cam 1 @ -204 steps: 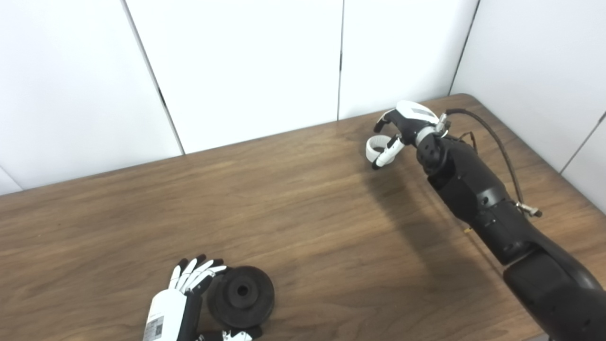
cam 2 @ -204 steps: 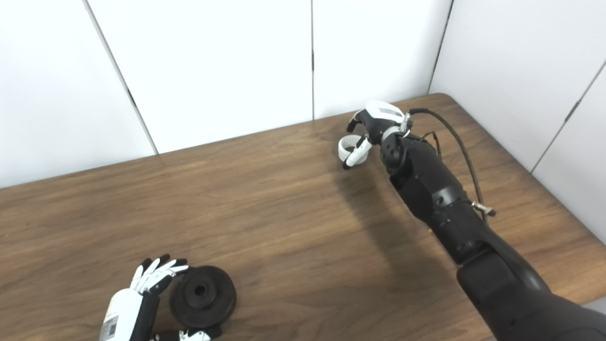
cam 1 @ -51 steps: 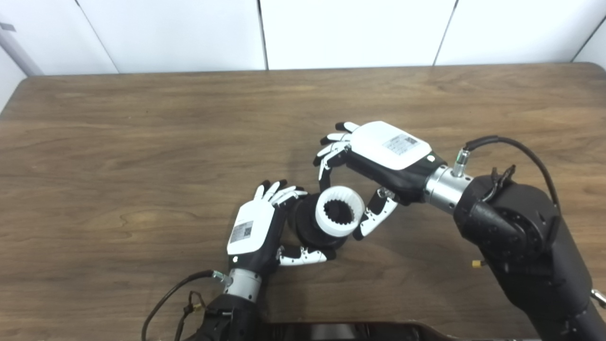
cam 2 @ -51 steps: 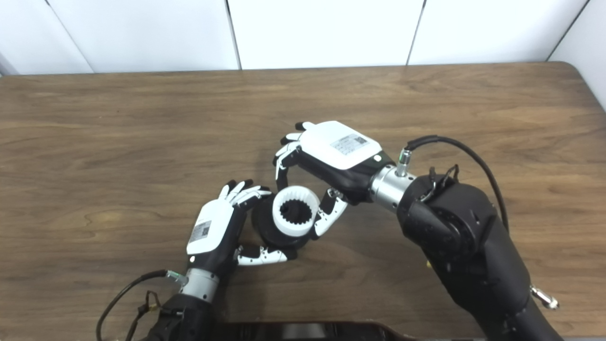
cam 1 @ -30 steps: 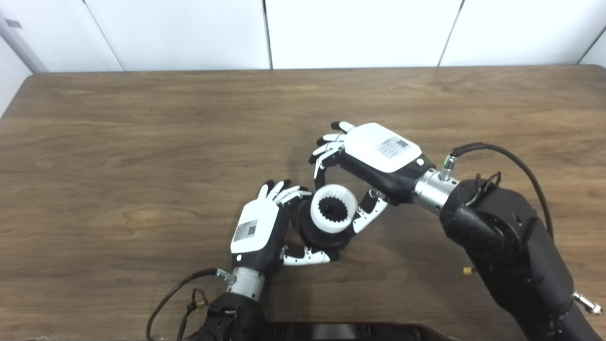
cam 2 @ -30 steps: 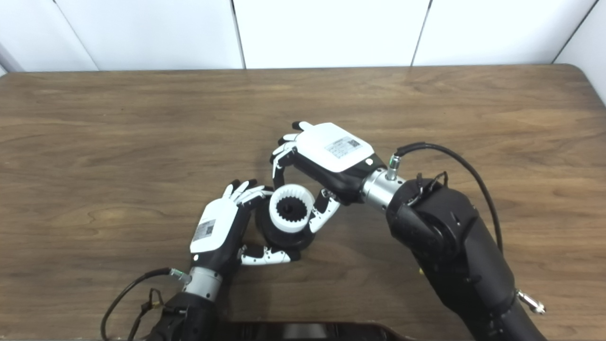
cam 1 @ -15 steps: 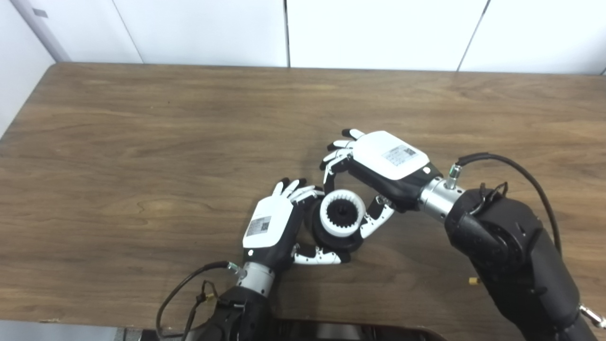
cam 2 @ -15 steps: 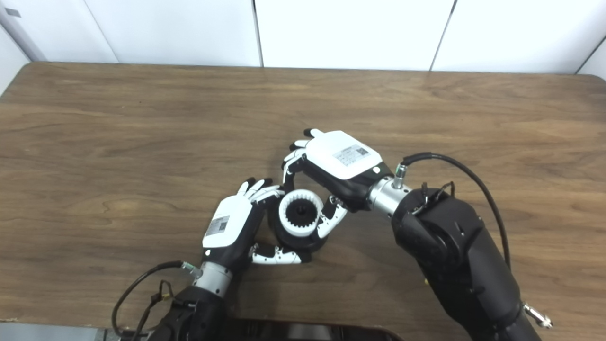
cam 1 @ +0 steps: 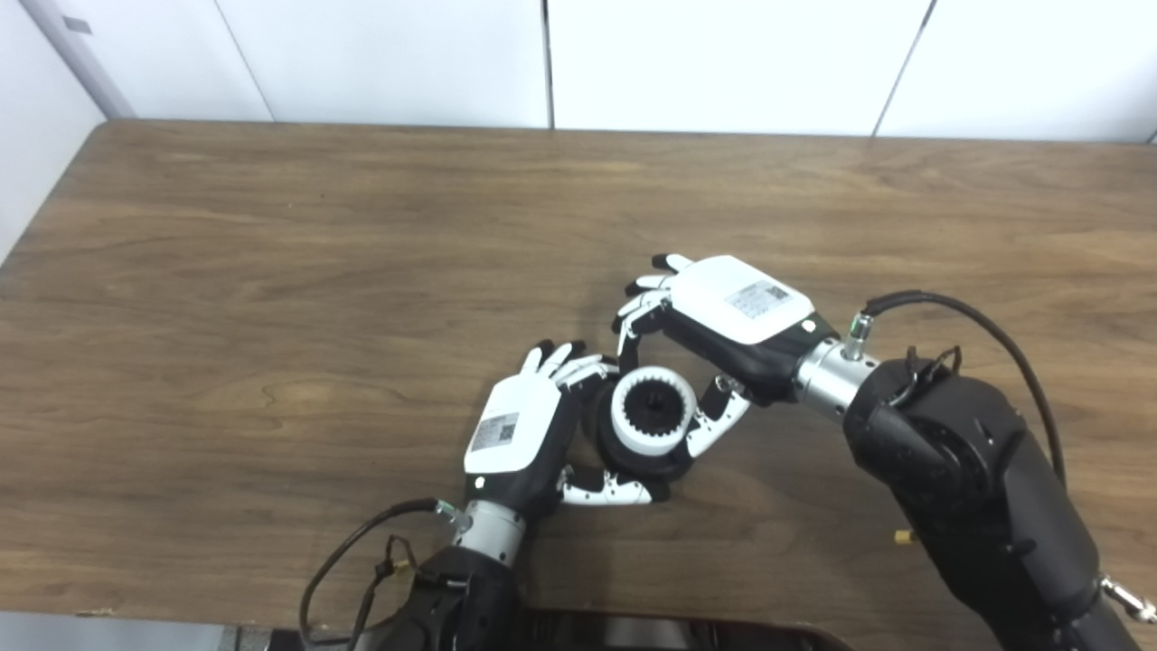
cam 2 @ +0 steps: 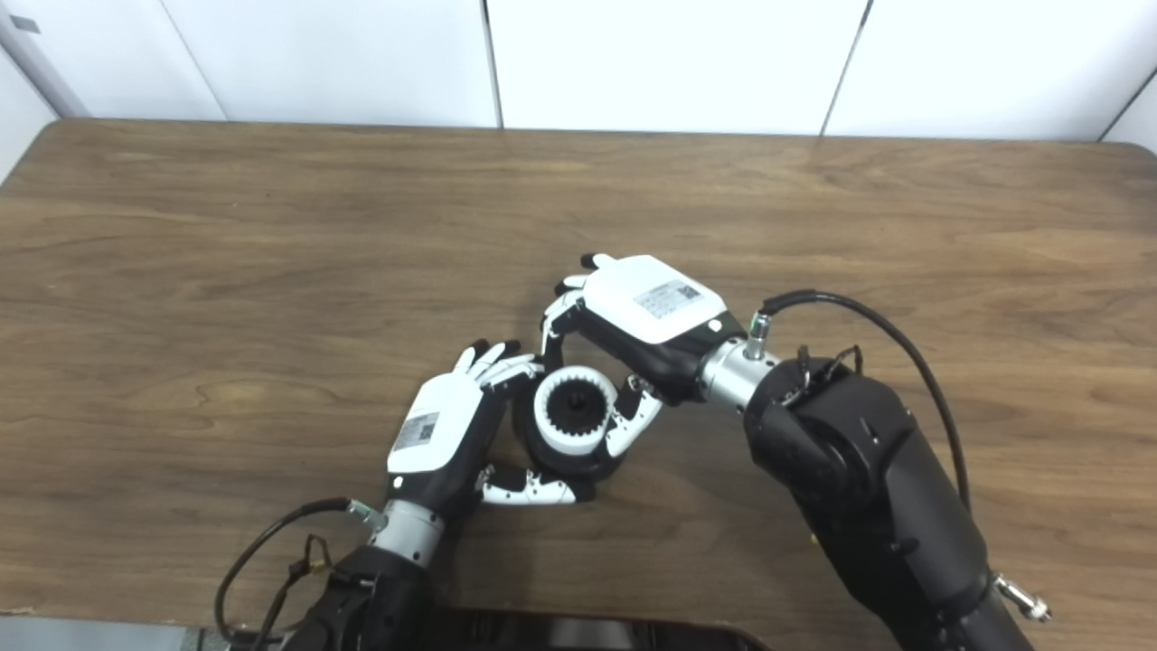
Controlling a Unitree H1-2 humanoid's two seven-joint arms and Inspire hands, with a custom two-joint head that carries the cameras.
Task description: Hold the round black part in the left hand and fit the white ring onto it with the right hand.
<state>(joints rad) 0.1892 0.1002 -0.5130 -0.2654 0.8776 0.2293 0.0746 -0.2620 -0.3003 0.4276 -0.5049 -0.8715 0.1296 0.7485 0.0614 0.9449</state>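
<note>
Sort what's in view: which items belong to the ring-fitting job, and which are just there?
Job:
round black part, gripped by left hand
white ring, seated on the part, between the fingers of right hand

Just there:
wooden table
arm cables

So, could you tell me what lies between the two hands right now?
In both eye views, the round black part with the white ring on it sits between left hand and right hand.

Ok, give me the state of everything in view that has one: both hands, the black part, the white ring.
Left hand: shut on the round black part.
Round black part: gripped, white ring on its face.
Toothed white plastic ring: set on the black part's centre; fully seated, cannot tell.
Right hand: fingers around the ring.
</note>
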